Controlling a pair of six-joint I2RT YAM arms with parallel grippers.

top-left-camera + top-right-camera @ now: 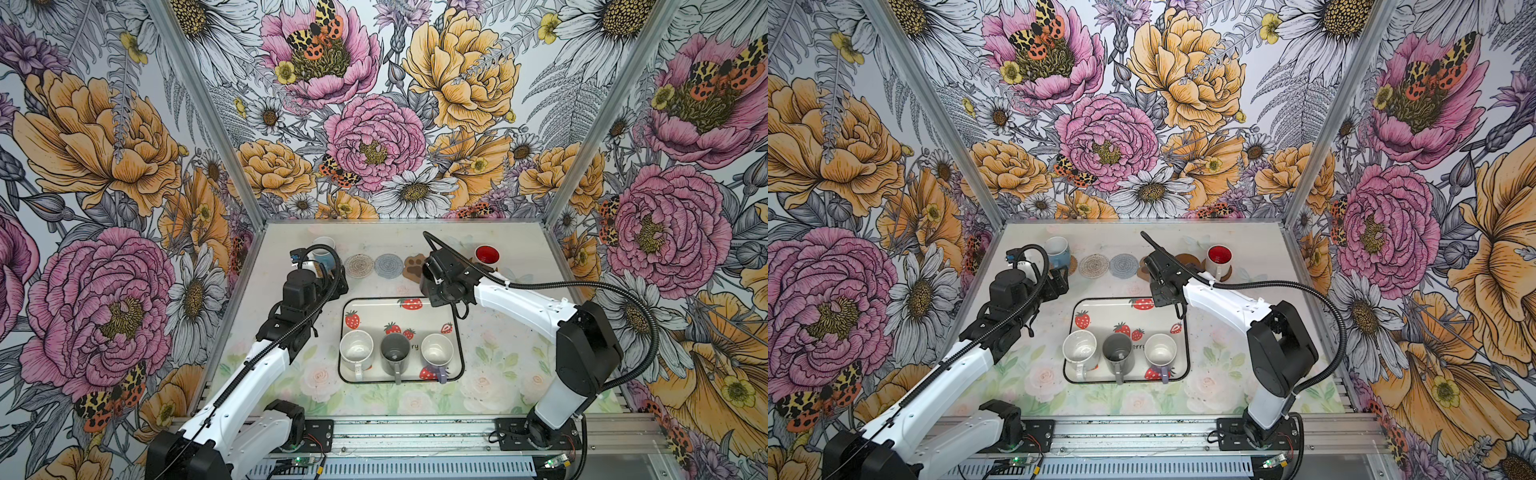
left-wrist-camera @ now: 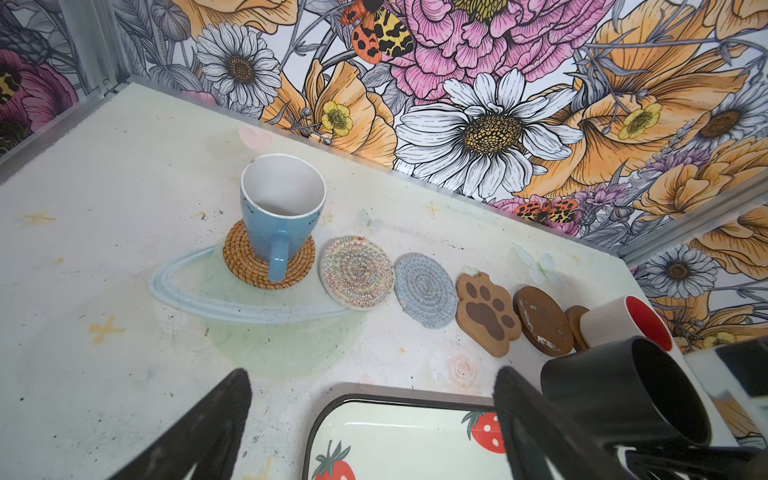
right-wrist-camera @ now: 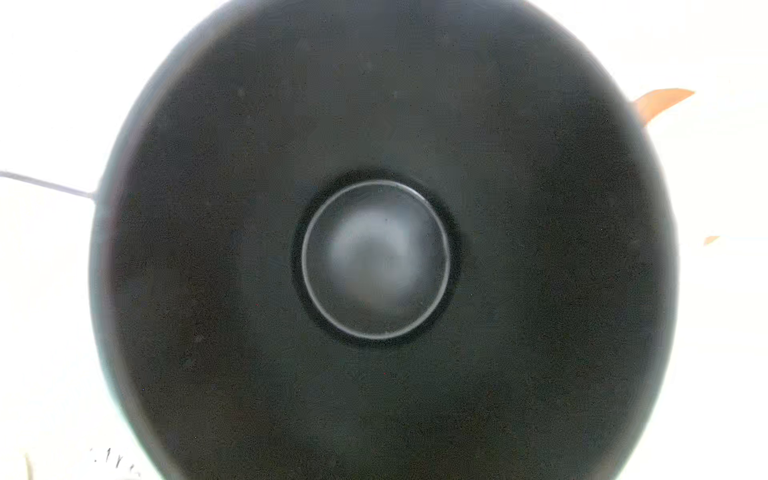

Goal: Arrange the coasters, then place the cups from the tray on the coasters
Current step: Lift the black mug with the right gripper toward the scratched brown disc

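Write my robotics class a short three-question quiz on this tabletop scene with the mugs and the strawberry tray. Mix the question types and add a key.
1. True or false: the left end effector is open and empty.
2. How many mugs stand on the tray? A) two B) three C) five
3. Which mug is an arm holding?

Key
1. True.
2. B: the white mug, the grey mug and the lavender mug.
3. The black mug, held by the right arm.
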